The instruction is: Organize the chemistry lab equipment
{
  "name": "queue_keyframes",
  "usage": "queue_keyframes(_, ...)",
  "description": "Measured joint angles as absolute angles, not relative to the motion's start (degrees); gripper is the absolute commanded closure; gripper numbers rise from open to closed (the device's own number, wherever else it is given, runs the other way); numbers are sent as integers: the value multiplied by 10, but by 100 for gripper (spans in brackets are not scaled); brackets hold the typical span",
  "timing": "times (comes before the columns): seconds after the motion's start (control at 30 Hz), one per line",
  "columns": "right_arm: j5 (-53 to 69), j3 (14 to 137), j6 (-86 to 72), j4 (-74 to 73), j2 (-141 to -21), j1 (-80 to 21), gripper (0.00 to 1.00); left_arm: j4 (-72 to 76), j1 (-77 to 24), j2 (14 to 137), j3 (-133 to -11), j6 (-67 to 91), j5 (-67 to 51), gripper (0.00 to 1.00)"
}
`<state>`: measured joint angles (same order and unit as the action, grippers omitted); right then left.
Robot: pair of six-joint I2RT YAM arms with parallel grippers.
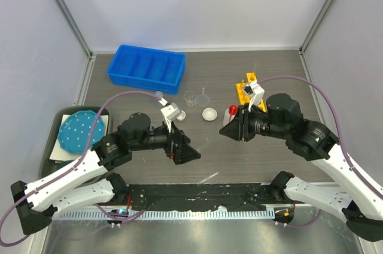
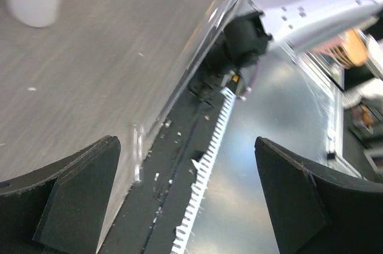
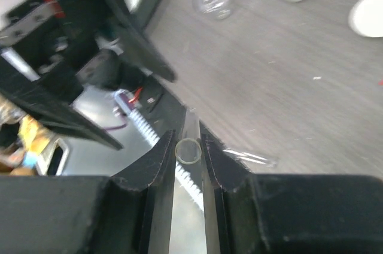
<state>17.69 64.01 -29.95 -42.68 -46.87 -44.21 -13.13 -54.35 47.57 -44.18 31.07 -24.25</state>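
My right gripper point(image 1: 230, 128) is shut on a thin clear tube point(image 3: 188, 151), seen end-on between its fingers, above the table. My left gripper point(image 1: 184, 150) is open and empty, its fingers point(image 2: 78, 200) wide apart over the table's front edge. A second clear tube point(image 1: 206, 177) lies at the front edge and also shows in the left wrist view point(image 2: 137, 152). The red-capped bottle point(image 1: 232, 111) stands by the yellow rack point(image 1: 248, 89). The white dish point(image 1: 209, 113), a clear beaker point(image 1: 190, 96) and a funnel point(image 1: 203, 94) sit mid-table.
A blue divided bin point(image 1: 146, 68) stands at the back left. The teal dotted plate point(image 1: 81, 131) rests on a tray at the far left. A small glass piece point(image 1: 181, 115) sits beside the left wrist. Enclosure walls close off three sides.
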Motion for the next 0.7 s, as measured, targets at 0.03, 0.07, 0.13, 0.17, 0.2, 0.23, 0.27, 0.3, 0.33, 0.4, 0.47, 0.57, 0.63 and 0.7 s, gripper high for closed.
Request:
queue_keyframes(0.03,148,653,-296,-435,-478,-442,80,-151,-543,472,-452,311,-222,0)
queue_keyframes(0.07,121,664,-291,-443,-485,-442,81,-171,-543,466,-463,310,-201,0)
queue_keyframes(0.13,58,696,-282,-460,-504,-442,83,-202,-543,447,-473,310,-164,0)
queue_keyframes(0.17,26,713,-277,-467,-515,-442,83,-216,-543,434,-473,310,-152,0)
queue_keyframes(0.2,-6,730,-273,-471,-526,-442,83,-230,-543,421,-473,310,-143,0)
queue_keyframes(0.23,-38,749,-267,-479,-539,-442,83,-240,-543,410,-473,310,-136,0)
queue_keyframes(0.27,-73,768,-262,-485,-552,-442,83,-249,-543,397,-473,310,-128,0)
queue_keyframes(0.3,-99,781,-258,-486,-562,-442,83,-258,-543,386,-473,310,-122,0)
queue_keyframes(0.33,-134,800,-253,-493,-576,-442,83,-265,-543,378,-473,309,-116,0)
queue_keyframes(0.4,-198,834,-242,-499,-602,-439,83,-280,-543,365,-473,309,-109,0)
queue_keyframes(0.47,-251,867,-231,-506,-630,-430,84,-285,-543,356,-473,308,-106,0)
queue_keyframes(0.57,-281,904,-215,-510,-666,-389,86,-288,-543,354,-471,309,-105,0)
queue_keyframes(0.63,-276,923,-207,-507,-692,-329,87,-295,-543,357,-470,309,-105,0)
queue_keyframes(0.7,-269,926,-200,-504,-712,-274,87,-301,-543,362,-470,310,-104,0)
